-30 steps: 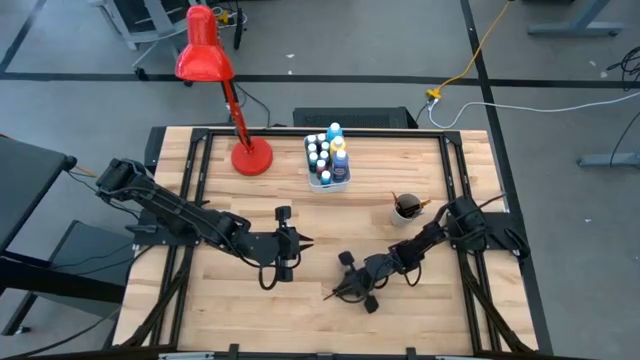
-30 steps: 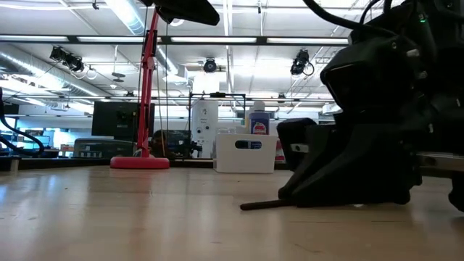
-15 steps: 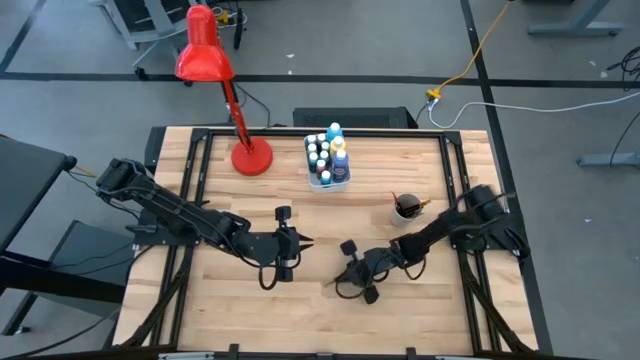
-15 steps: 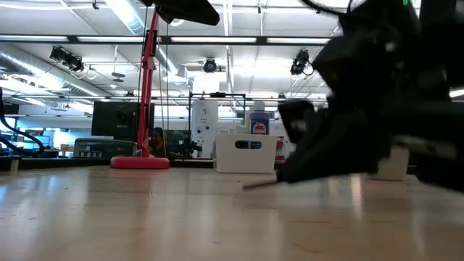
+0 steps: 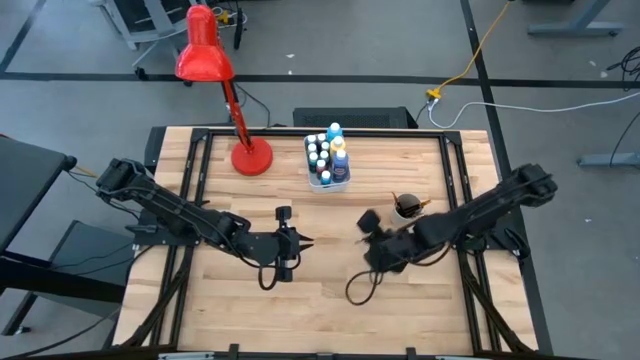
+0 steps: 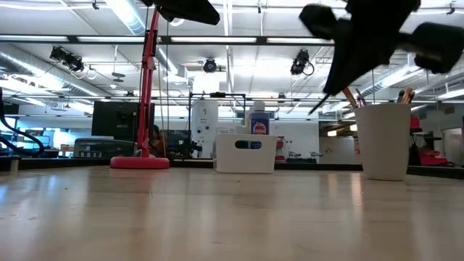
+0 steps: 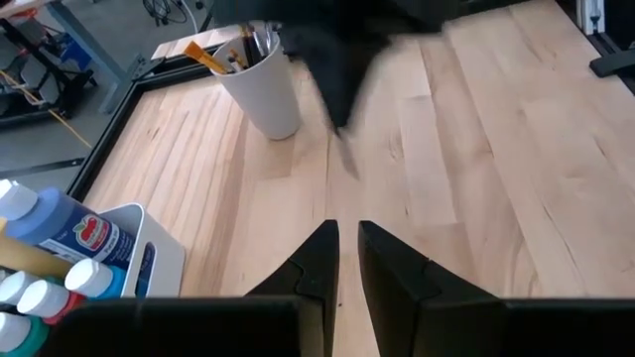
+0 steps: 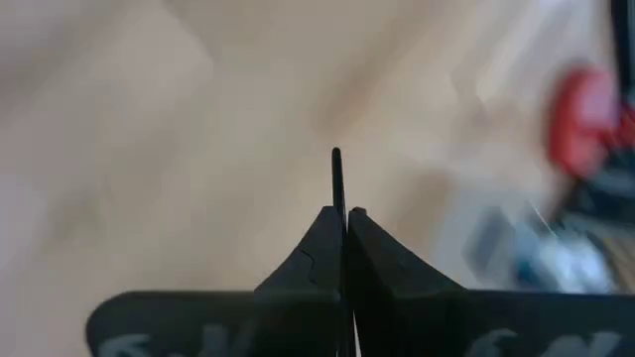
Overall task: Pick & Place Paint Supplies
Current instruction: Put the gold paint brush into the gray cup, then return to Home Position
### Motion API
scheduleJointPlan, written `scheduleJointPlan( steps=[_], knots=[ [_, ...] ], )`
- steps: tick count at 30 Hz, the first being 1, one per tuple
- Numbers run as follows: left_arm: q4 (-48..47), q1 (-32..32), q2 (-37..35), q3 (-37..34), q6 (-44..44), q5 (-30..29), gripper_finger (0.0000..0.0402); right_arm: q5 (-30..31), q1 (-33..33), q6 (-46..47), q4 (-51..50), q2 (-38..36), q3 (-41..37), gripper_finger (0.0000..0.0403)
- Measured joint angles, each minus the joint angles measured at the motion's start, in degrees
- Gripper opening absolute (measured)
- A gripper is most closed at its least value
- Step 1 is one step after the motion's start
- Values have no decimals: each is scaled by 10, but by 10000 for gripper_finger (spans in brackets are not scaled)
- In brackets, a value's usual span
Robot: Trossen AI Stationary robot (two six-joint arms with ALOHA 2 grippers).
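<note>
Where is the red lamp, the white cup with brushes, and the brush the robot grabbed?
red lamp [image 5: 203,48], high view, its shade.
white cup [image 6: 383,141], low view, its side wall.
brush [image 8: 337,183], right wrist view, its thin shaft.

There are almost no words to read here. The big blue bottle [image 7: 62,234] in the white tub [image 7: 149,260], near the back edge of the table, has a label with a red picture and some tiny print (too small for me to make out). The same bottle seen from table height [image 6: 258,122] shows a label too, but its letters cannot be read. No numbers or signs that I can read show anywhere else.
</note>
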Motion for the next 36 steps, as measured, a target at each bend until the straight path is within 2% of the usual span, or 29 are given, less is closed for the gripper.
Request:
scheduleJointPlan(
  steps=[2,5,10,14,18,20,23,28,36],
  knots=[
    [0,0,0,0,2,0,52,45,-1,3,-118,-15,43,1],
    [-1,0,0,0,3,0,52,83,-1,5,-283,-29,95,0],
    [0,0,0,0,15,-1,52,86,-7,43,-476,-41,150,0],
    [3,0,0,0,18,-1,52,82,-13,94,-565,-42,164,0],
    [3,0,0,0,19,0,52,36,-22,96,-553,-41,141,0],
    [3,0,0,0,16,1,52,24,-27,95,-508,-41,115,1],
    [2,0,0,0,15,1,52,34,-34,94,-454,-40,78,12],
    [2,0,0,0,15,1,52,87,-40,98,-400,-41,44,48],
    [2,0,0,0,29,1,52,81,-42,116,-388,-41,42,84]
  ],
)
